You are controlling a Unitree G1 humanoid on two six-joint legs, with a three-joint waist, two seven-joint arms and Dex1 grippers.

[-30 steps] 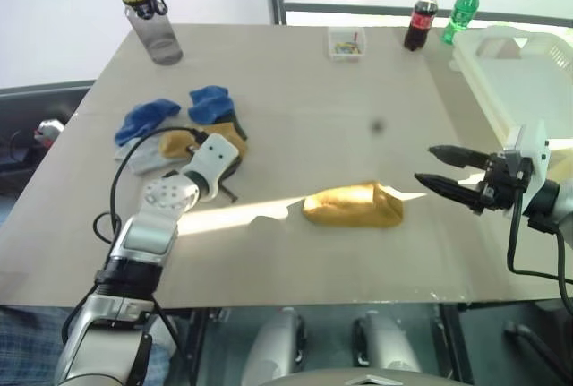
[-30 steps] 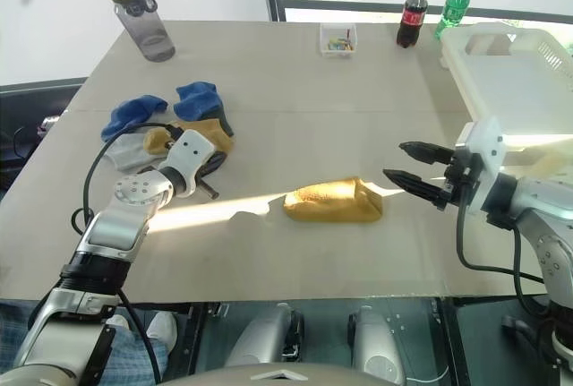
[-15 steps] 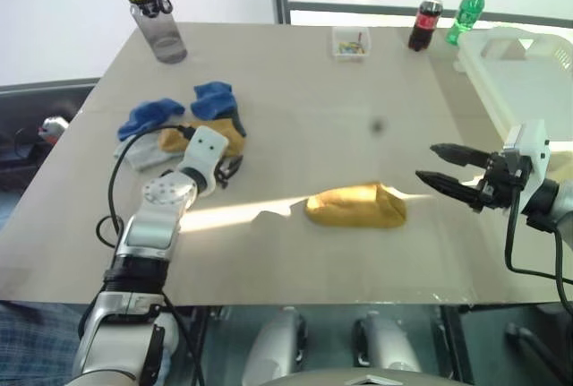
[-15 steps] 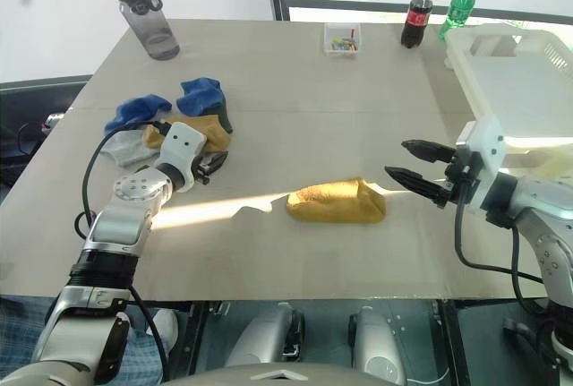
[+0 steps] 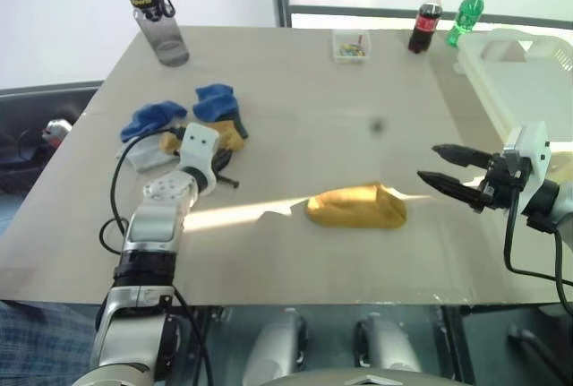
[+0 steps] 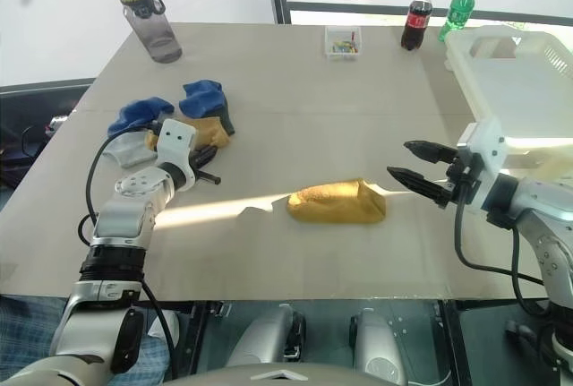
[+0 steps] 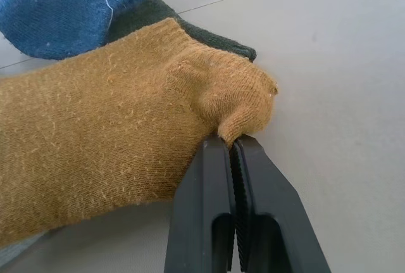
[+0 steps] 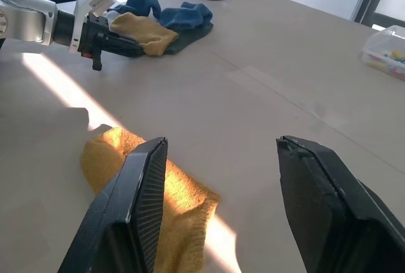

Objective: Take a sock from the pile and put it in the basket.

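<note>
The pile [image 5: 179,122] of small socks lies at the table's left: blue socks [image 7: 69,7], a dark one [image 7: 209,35] and a mustard sock [image 7: 114,133]. My left gripper [image 7: 233,143] is at the pile's near edge, shut, with a puckered fold of that mustard sock pinched at its tips. A second mustard sock [image 5: 356,207] lies alone in the table's middle. My right gripper [image 5: 430,162] hovers to the right of it, open, holding nothing. The basket [image 5: 488,90], a translucent-white tub, stands at the table's far right.
A grey water bottle [image 5: 159,23] stands at the back left. A small clear box [image 5: 350,44], a cola bottle [image 5: 423,21] and a green bottle [image 5: 464,12] line the back edge. A strip of sunlight crosses the table beside the loose sock.
My left gripper opened, rolled at the wrist and shut again on the edge of the pile's mustard sock. The right arm has kept still.
</note>
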